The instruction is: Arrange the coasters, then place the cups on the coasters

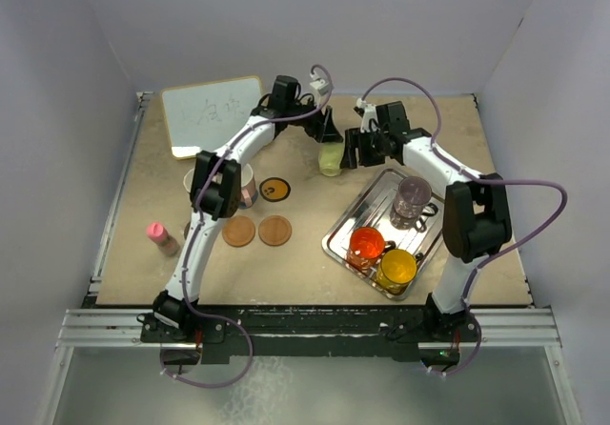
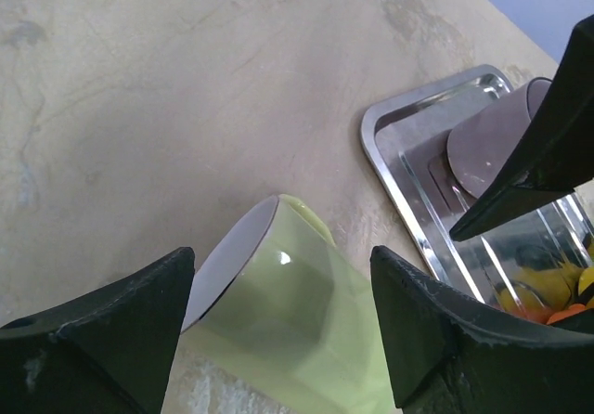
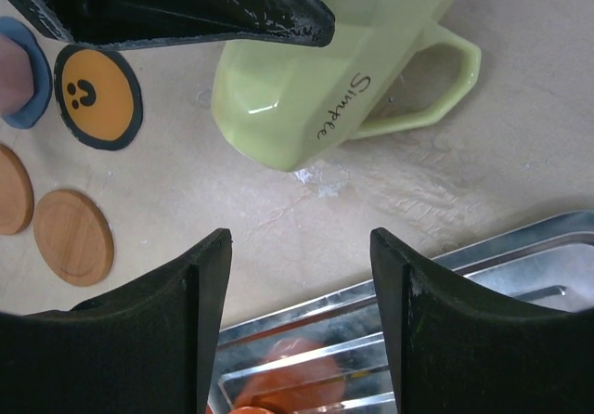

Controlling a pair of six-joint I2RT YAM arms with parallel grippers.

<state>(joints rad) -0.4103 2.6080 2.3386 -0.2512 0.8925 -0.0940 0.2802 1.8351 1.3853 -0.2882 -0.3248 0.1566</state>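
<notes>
The yellow-green cup (image 1: 331, 160) lies tipped over on the table left of the tray, handle to one side. My left gripper (image 1: 329, 131) is open, its jaws either side of this cup (image 2: 297, 321). My right gripper (image 1: 355, 149) hangs open and empty just right of the cup (image 3: 306, 89), over the tray's edge. Three translucent cups sit in the tray: purple (image 1: 412, 199), red-orange (image 1: 365, 246), yellow (image 1: 396, 268). A black-rimmed orange coaster (image 1: 275, 190) and two tan coasters (image 1: 239, 231) (image 1: 274, 230) lie at centre left. A pink cup (image 1: 248, 189) sits on a blue coaster (image 3: 28, 75).
The metal tray (image 1: 348, 213) lies tilted at the right. A whiteboard (image 1: 212, 113) rests at the back left. A small pink bottle (image 1: 160, 237) stands near the left edge. My left arm reaches over the pink cup and coasters.
</notes>
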